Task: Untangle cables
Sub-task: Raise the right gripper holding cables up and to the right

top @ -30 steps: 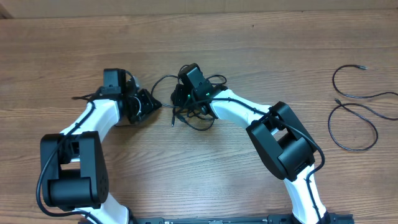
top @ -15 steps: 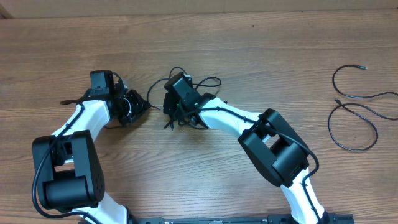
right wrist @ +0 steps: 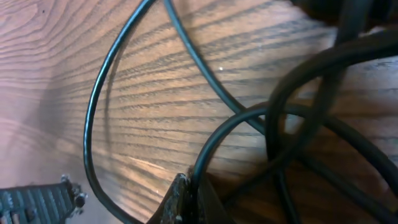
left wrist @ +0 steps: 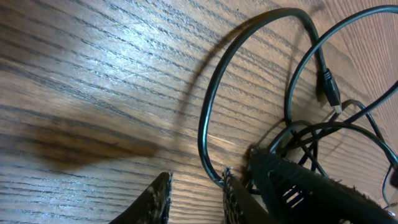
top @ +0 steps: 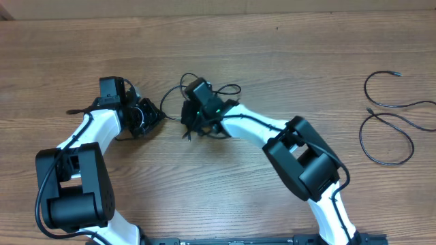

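Note:
The tangled cables [top: 228, 88] lie as thin black loops in the middle of the wooden table, partly hidden under my right gripper [top: 191, 120]. In the right wrist view, my right gripper [right wrist: 189, 185] is shut on one strand of the cables [right wrist: 211, 146] where several strands cross. My left gripper [top: 155, 116] is just left of the bundle. In the left wrist view, my left gripper [left wrist: 196, 182] is open and empty, and a cable loop [left wrist: 203, 118] runs past the tip of its right finger. A small plug end [left wrist: 329, 89] lies beyond.
Two separate thin black cables lie at the far right of the table, one [top: 385, 103] above the other [top: 387, 140]. My right gripper's black body [left wrist: 305, 185] sits close to the left fingers. The table's back edge [top: 218, 16] runs along the top.
Both arms have moved left across the table, and the right gripper has dragged the cable bundle left with it. In the last half second the right gripper has eased slightly back to the right.

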Controlling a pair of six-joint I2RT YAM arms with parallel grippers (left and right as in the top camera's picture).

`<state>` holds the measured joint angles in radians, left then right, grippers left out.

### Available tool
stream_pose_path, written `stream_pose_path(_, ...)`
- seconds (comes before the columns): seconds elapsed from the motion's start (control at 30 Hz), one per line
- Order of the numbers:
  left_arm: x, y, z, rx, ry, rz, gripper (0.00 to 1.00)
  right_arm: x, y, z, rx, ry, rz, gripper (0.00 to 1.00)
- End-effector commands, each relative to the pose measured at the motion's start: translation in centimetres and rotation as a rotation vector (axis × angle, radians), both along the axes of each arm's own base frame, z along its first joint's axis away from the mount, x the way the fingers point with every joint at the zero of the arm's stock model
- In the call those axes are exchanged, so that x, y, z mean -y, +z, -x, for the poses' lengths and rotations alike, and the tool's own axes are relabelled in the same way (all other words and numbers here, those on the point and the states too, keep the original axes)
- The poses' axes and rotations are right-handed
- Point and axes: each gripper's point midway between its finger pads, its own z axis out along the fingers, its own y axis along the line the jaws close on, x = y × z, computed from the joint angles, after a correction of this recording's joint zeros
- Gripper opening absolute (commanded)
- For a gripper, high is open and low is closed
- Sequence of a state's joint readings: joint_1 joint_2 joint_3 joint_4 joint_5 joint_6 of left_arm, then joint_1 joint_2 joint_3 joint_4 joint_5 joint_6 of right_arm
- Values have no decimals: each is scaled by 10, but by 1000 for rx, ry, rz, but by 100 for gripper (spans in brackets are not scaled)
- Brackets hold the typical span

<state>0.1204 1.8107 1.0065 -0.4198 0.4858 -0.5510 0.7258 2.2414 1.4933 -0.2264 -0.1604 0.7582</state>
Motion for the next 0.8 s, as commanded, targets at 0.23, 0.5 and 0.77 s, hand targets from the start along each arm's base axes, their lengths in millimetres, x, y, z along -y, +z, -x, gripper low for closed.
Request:
stream_pose_path(0.23,17,8,-3,37,-52,111,50,-12,101,-2,-90,242,-499,4)
stream_pose_path(0.5,57,50,-8,268,-306,334,78,-1,122,-8,-143,267,-615,4)
stream_pose_path(0.77,57,51,-7,267,-307,335,81,-6,135,-2,-175,303,-675,4)
